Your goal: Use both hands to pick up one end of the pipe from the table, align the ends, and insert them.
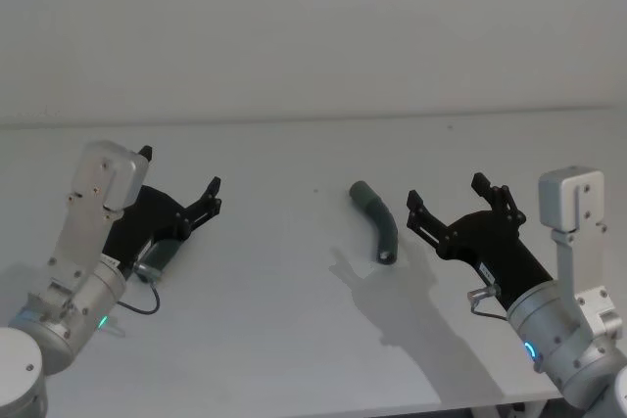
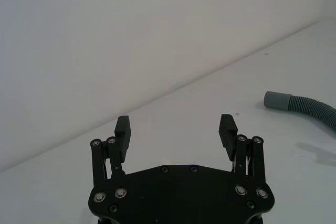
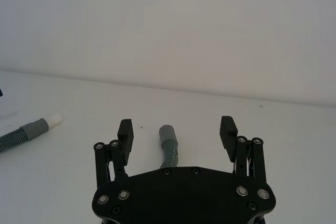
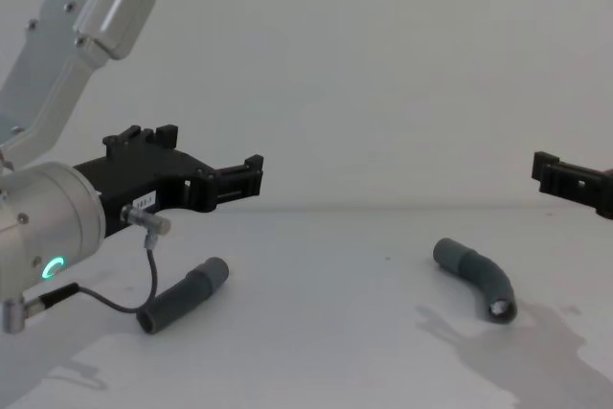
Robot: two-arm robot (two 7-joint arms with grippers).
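1. The straight tube (image 4: 182,296) lies flat on the table (image 1: 284,340), on the robot's left side. In the chest view its long axis goes slantwise, from the near left to the far right.
2. In the right wrist view this tube (image 3: 23,131) has a smooth grey collar and then a white tip (image 3: 54,120) at one end.
3. The left gripper (image 1: 181,173) is wide open and holds nothing. In the head view it is above the straight tube (image 1: 157,256) and covers a part of it. In the chest view the tube lies lower than the gripper (image 4: 206,155), and they do not touch.
4. The bent tube (image 1: 375,217) lies flat near the middle of the table, closer to the right gripper (image 1: 447,193). Its long axis goes from far to near. The far end turns a little to the left, and the near end shows an open mouth.
5. The right gripper is also wide open and empty. It is just to the right of the bent tube and is apart from it.
6. In the right wrist view the bent tube (image 3: 169,142) is in line with the gap between the fingers (image 3: 125,129), and its grey collar points away from the gripper.
7. In the left wrist view the bent tube (image 2: 307,108) is well apart from the left gripper (image 2: 176,128).
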